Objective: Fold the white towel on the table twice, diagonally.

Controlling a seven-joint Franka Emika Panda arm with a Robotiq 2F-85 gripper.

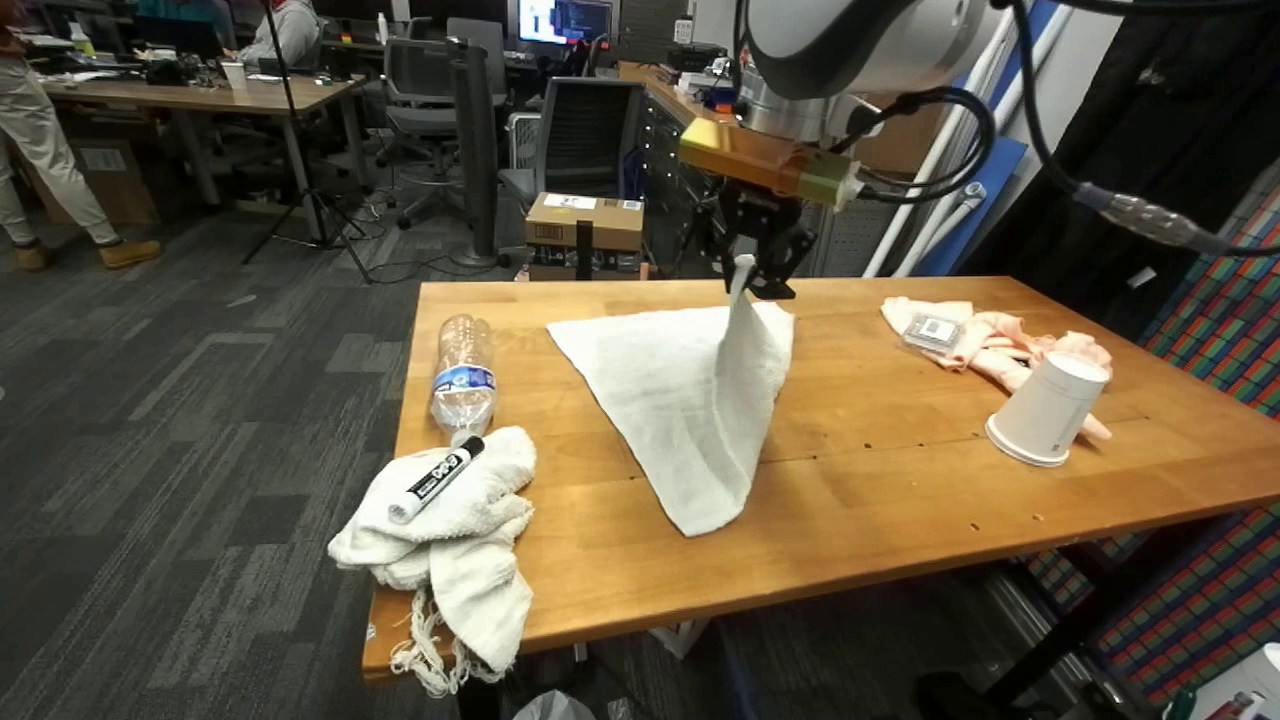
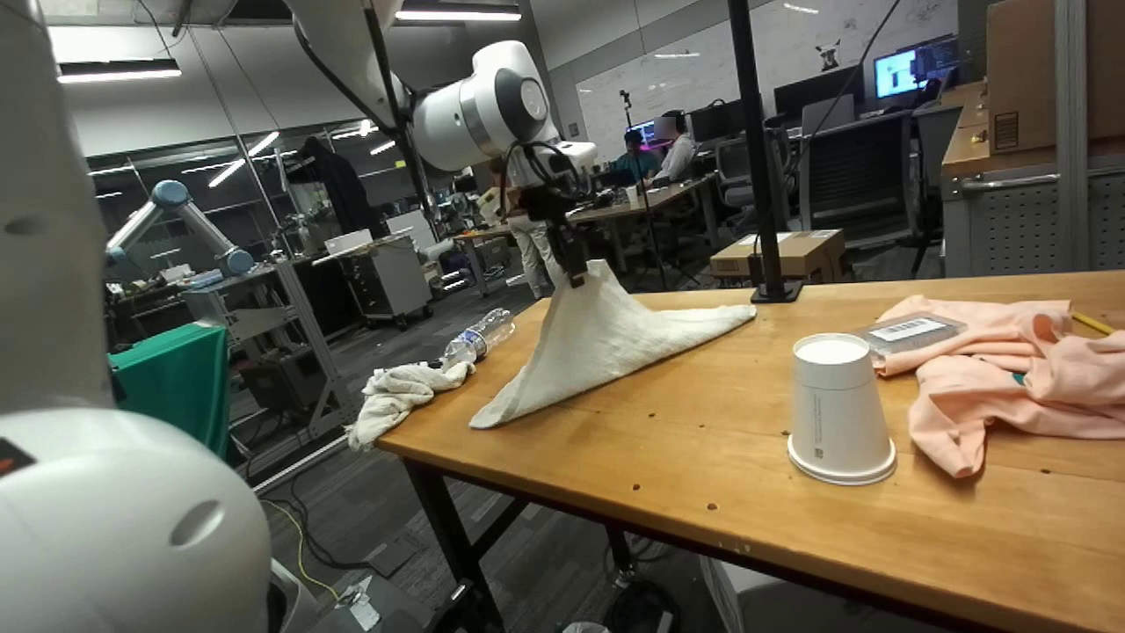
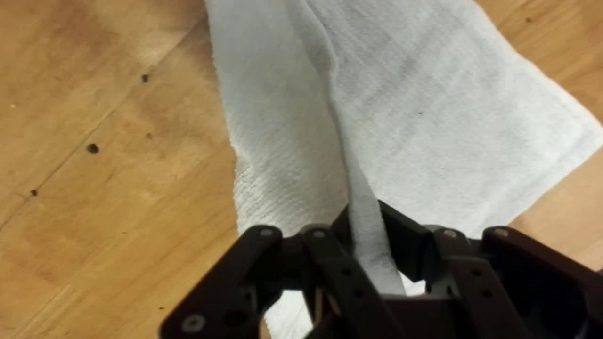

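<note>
Between two jaws, one towel

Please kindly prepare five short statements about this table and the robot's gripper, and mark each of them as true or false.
1. The gripper is gripping the white towel. True.
2. The white towel lies completely flat. False: the white towel rises to a peak at the gripper.
3. The marker lies on the bunched cloth. True.
4. The bottle stands upright. False: the bottle lies on its side.
5. The paper cup stands upside down on the table. True.
</note>
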